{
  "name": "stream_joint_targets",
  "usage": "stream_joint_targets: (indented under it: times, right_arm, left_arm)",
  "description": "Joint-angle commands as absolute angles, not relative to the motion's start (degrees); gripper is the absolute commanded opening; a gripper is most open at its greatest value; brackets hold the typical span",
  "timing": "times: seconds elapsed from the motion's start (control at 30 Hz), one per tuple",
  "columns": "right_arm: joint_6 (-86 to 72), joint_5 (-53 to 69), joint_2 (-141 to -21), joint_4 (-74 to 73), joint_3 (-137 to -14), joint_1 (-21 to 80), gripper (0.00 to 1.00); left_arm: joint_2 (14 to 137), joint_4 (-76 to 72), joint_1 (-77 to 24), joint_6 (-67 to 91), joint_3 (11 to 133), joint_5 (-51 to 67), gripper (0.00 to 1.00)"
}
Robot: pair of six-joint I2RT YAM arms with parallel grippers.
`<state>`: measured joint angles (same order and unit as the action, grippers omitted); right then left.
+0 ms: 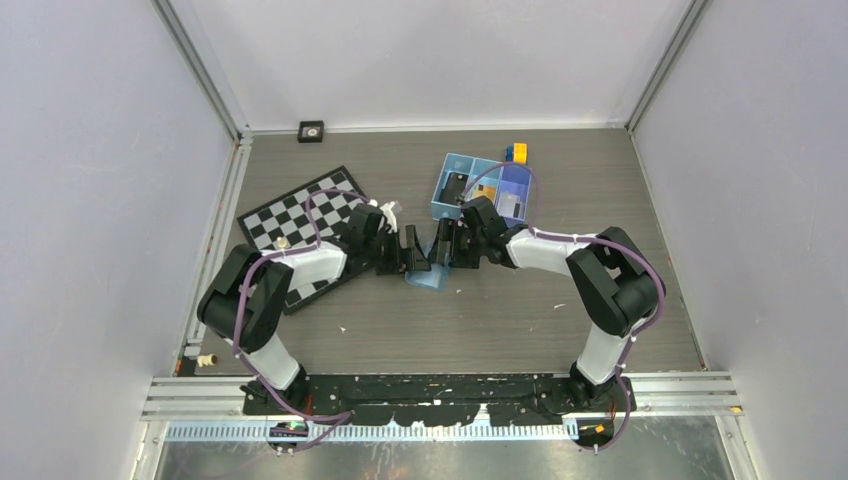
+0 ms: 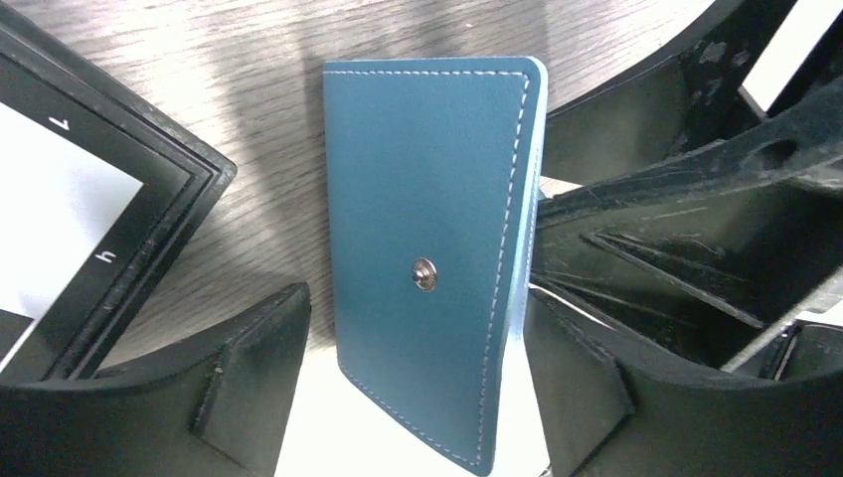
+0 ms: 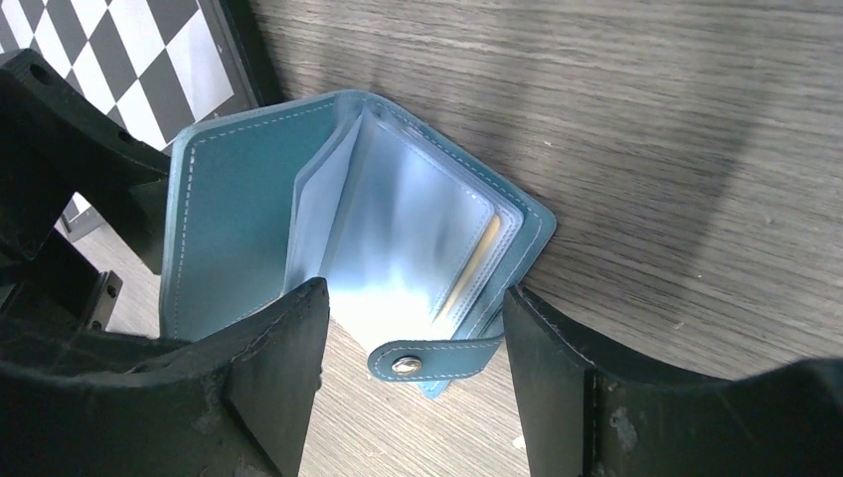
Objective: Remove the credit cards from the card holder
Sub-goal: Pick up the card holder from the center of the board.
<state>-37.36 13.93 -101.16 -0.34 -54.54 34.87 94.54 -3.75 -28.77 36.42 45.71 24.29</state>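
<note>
- Now, on the table, the holder sits open between both tools.
- The left tool is apart around the snap cover. The right tool straddles the sleeves, wide; whether it pinches, I cannot tell.
- Cards not yet out, I judge. Next: pinch the tan card by its edge and slide it free.

Holder skin reads as smooth matt leather, or a good imitation, blue with pale thread stitching along the edge. The snap is bright polished metal. Inside, the sleeves are clear glossy plastic, throwing white glare. Table is matt grey wood grain, fine lines, no shine. Left fingers are black hard plastic, dull, scuffed and scratched. Board shows a smooth printed check, and its frame is black and ridged.
</note>
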Motion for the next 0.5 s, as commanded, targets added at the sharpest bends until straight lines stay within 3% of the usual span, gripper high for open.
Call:
stream_joint_targets:
  times: [0.0, 0.23, 0.47]
  right_arm:
    - [-37.64, 15.74, -99.31, 2.9, -54.84, 35.26, 0.7]
    - [-37.96, 14.22, -98.38, 2.46, -54.45, 35.25, 0.7]
    - [-38.93, 12.23, -99.33, 0.38, -55.4, 34.28, 0.69]
  left_arm:
    - [96.01, -0.24, -29.09, 34.04, 48.69, 22.6, 0.73]
    - [97.44, -0.18, -28.55, 34.51, 49.39, 23.9, 0.3]
    - [97.39, -2.34, -26.95, 36.38, 48.26, 26.27, 0.2]
